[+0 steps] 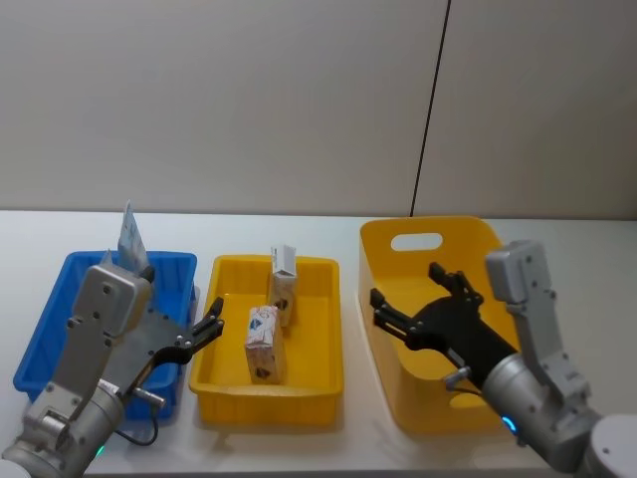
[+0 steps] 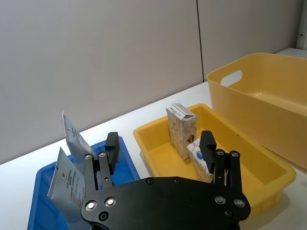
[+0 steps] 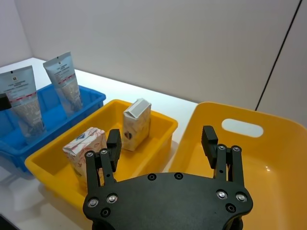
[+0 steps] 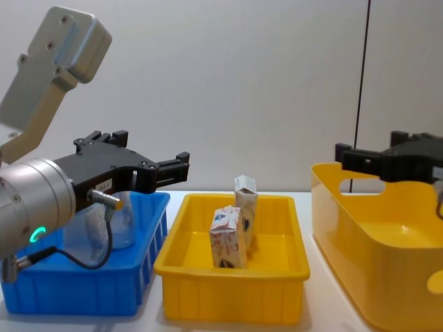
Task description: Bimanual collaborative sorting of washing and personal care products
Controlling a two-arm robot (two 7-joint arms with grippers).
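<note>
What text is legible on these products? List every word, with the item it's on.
No words can be read.
Squeeze tubes in the blue bin: dark print and a red line, too small to read.
Cartons in the yellow tray: red and blue print, too blurred to read.

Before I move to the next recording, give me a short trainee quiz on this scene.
1. True or false: the two white cartons stand in the blue bin.
2. Which container does the right gripper hang over? A) the blue bin B) the shallow yellow tray C) the deep yellow bin
3. Fill in: the blue bin holds ___ squeeze tubes.
Key: 1 false, they stand in the shallow yellow tray. 2 C, with its jaws open. 3 two.
</note>
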